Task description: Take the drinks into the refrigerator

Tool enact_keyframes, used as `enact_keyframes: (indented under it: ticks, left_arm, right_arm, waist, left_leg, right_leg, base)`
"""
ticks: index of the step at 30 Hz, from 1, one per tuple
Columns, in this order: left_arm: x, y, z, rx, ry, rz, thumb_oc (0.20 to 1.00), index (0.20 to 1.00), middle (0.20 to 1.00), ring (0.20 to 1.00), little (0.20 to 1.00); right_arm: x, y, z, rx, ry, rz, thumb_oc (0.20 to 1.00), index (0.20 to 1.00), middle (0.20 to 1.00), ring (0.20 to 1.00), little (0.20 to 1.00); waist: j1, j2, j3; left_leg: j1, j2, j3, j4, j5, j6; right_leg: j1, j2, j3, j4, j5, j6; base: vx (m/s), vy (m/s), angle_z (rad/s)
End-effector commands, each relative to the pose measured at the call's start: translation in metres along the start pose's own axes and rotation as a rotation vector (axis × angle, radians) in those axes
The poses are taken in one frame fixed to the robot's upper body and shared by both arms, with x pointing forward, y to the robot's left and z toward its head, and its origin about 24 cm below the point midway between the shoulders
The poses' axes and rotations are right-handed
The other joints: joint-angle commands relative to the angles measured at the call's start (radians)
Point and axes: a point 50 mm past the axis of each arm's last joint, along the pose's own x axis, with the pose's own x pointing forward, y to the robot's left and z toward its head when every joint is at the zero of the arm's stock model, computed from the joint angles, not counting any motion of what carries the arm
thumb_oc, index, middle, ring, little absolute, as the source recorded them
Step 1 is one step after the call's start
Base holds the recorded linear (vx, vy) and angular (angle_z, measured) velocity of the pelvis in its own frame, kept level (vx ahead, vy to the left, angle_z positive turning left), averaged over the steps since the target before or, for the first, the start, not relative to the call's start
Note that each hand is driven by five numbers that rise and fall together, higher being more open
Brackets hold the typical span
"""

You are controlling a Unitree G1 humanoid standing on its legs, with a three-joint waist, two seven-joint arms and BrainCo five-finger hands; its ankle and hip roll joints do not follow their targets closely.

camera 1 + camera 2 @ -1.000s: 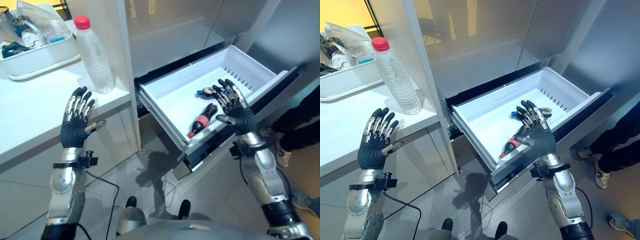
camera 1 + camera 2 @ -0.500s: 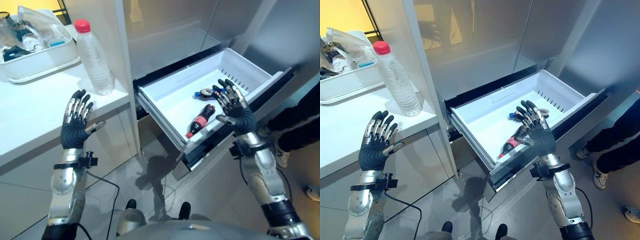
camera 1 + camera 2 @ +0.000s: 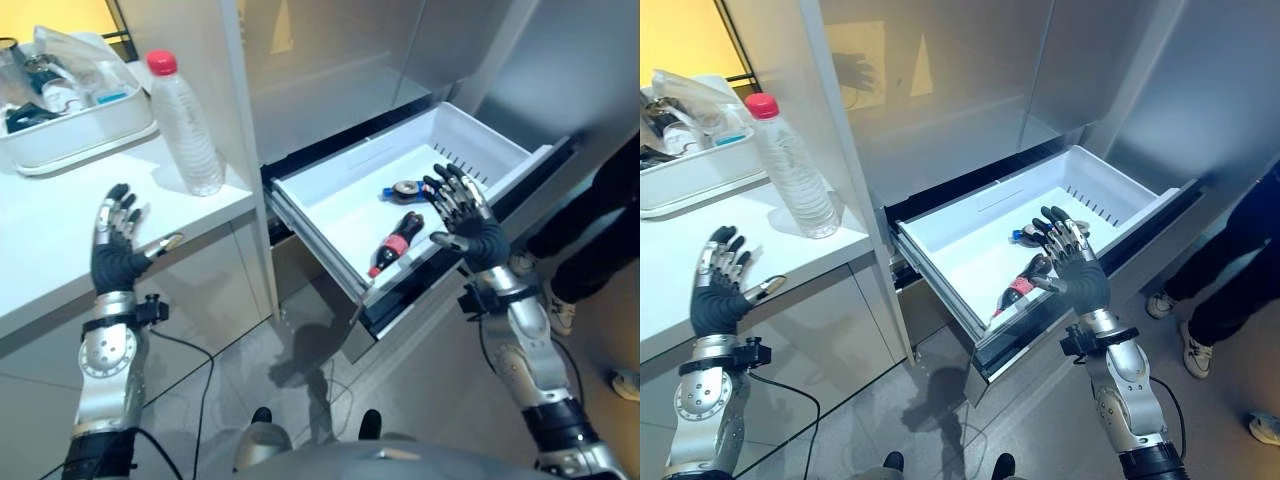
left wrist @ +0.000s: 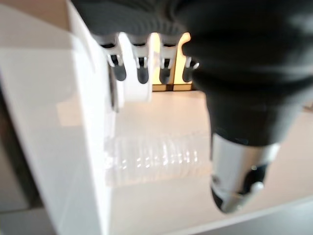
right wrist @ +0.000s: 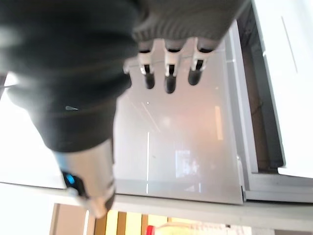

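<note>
A clear water bottle [image 3: 187,125] with a red cap stands upright on the white counter [image 3: 60,220], close to its right end. My left hand [image 3: 116,250] is raised open over the counter's front edge, to the left of the bottle and apart from it. The refrigerator's white drawer [image 3: 340,190] is pulled out. In it lie a dark cola bottle [image 3: 391,241] with a red label and a smaller blue-capped bottle [image 3: 404,188]. My right hand [image 3: 465,215] hovers open above the drawer's front right edge, holding nothing.
A white tub [image 3: 70,105] of clutter sits at the back left of the counter. The refrigerator's grey doors [image 3: 970,80] rise behind the drawer. A person's legs and shoes [image 3: 590,240] stand at the right, near the drawer's corner.
My left hand has moved left and a little lower, further from the water bottle. The camera has shifted slightly. The right hand stays over the drawer.
</note>
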Motion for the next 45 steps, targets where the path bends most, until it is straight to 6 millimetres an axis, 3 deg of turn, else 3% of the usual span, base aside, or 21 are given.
enact_keyframes:
  ticks: [1, 6, 19, 32, 45]
  left_arm:
    - [0.025, 0.014, 0.029, 0.072, -0.171, 0.034, 1.0, 1.0, 1.0, 1.0, 1.0]
    - [0.032, 0.013, 0.034, 0.09, -0.194, 0.02, 1.0, 1.0, 1.0, 1.0, 1.0]
    - [0.048, 0.01, 0.023, 0.082, -0.127, 0.004, 1.0, 1.0, 1.0, 1.0, 1.0]
    - [0.039, 0.015, 0.004, 0.065, -0.04, 0.043, 1.0, 1.0, 1.0, 1.0, 1.0]
    - [0.035, 0.014, 0.001, 0.021, -0.021, 0.032, 1.0, 1.0, 1.0, 1.0, 1.0]
  right_arm:
    - [0.019, 0.005, 0.025, -0.014, -0.135, 0.069, 1.0, 1.0, 1.0, 1.0, 1.0]
    - [0.018, 0.005, 0.022, -0.018, -0.115, 0.074, 1.0, 1.0, 1.0, 1.0, 1.0]
    - [0.015, 0.013, 0.02, 0.011, -0.095, 0.117, 1.0, 1.0, 1.0, 1.0, 1.0]
    - [0.01, 0.021, 0.042, 0.014, -0.18, 0.179, 1.0, 1.0, 1.0, 1.0, 1.0]
    - [0.005, 0.025, 0.043, 0.054, -0.175, 0.207, 1.0, 1.0, 1.0, 1.0, 1.0]
  waist:
    - [-0.019, 0.021, -0.01]
    - [-0.028, 0.023, -0.013]
    - [-0.055, 0.026, -0.018]
    - [-0.079, 0.015, -0.012]
    - [-0.088, 0.0, -0.012]
  left_leg:
    - [0.01, -0.051, 0.018, -0.017, -0.054, 0.088]
    - [0.016, -0.051, 0.028, -0.017, -0.058, 0.088]
    - [0.032, -0.049, 0.058, -0.017, -0.067, 0.087]
    - [0.043, -0.042, 0.098, -0.017, -0.075, 0.091]
    - [0.055, -0.044, 0.121, -0.017, -0.084, 0.095]
  right_leg:
    - [0.007, 0.017, -0.011, 0.127, -0.092, -0.002]
    - [0.009, 0.019, 0.0, 0.124, -0.09, -0.001]
    - [0.008, 0.031, 0.035, 0.117, -0.085, 0.0]
    - [-0.009, 0.049, 0.084, 0.121, -0.082, 0.003]
    - [-0.01, 0.053, 0.116, 0.111, -0.072, 0.007]
  base:
    - [0.02, 0.011, -0.05]
    - [0.01, 0.01, -0.11]
    - [0.02, 0.004, -0.07]
    - [0.01, 0.003, -0.13]
    - [0.0, 0.007, -0.07]
